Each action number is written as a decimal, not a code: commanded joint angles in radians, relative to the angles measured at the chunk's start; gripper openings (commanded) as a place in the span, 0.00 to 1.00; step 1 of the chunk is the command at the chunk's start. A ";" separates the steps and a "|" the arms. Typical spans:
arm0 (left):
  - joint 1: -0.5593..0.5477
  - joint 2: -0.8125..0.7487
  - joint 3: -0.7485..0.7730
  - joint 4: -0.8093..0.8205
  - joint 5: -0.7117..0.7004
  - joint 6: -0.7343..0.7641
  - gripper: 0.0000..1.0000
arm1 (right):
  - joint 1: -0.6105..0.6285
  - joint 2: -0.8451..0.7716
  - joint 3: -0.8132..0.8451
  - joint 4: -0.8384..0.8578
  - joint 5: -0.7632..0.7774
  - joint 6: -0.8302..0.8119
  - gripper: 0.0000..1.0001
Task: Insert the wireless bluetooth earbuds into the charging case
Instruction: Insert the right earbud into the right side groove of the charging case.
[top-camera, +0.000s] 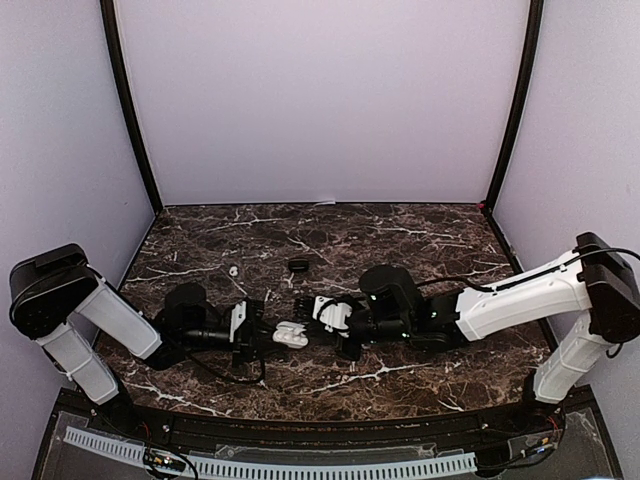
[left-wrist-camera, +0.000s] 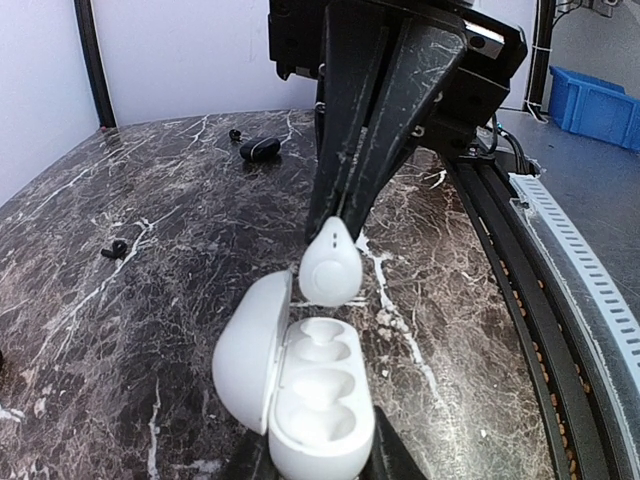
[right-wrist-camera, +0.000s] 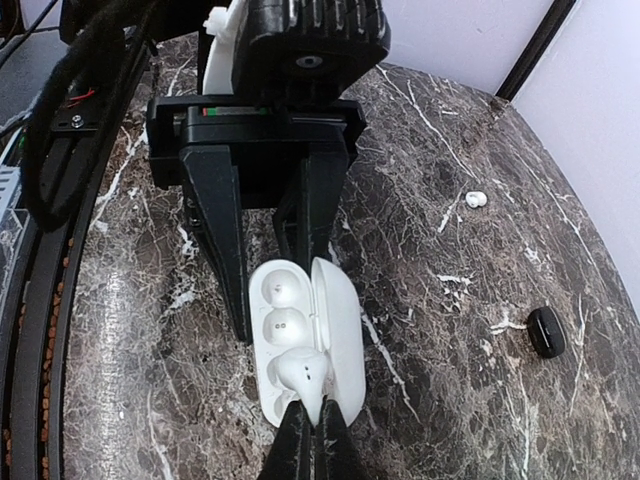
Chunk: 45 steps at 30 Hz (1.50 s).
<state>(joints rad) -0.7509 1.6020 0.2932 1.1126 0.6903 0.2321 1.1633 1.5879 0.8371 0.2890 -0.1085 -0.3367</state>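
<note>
Two arms meet low over the near middle of the marble table (top-camera: 420, 235), fingertips almost nose to nose. The left jaws are closed partway on the white charging case (left-wrist-camera: 315, 405), one finger along each long side. Its lid (left-wrist-camera: 248, 350) stands swung open toward the far side of the table. The right jaws are shut tight on a white earbud (right-wrist-camera: 300, 372), pinching it at the case's end nearest the right arm. The bud sits right at that end pocket's rim, but whether it touches the case cannot be told. The other recesses of the case lie open to view.

The case sits well inside the table's edges. The near edge, with its black rail (left-wrist-camera: 520, 260) and slotted cable track (top-camera: 330, 466), runs close behind both wrists. Toward the back wall, a second white earbud (right-wrist-camera: 476, 199) lies on the marble, well apart from the jaws. A black case (top-camera: 298, 265) lies nearby, also apart. One black earbud (left-wrist-camera: 115, 249) lies out on the marble to the side of the white case in the left wrist view, well apart from it.
</note>
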 joint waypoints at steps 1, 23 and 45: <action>-0.007 -0.032 0.017 0.001 0.001 0.002 0.01 | 0.009 0.038 0.032 0.013 0.008 -0.004 0.00; -0.007 -0.029 0.023 -0.008 -0.003 0.000 0.01 | 0.026 0.071 0.052 -0.021 0.027 -0.015 0.09; -0.007 -0.041 0.021 -0.008 0.004 -0.015 0.01 | -0.072 -0.138 -0.177 0.248 0.003 0.144 0.36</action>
<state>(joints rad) -0.7513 1.6012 0.3027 1.1011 0.6834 0.2264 1.1217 1.4807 0.6975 0.4118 -0.1043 -0.2592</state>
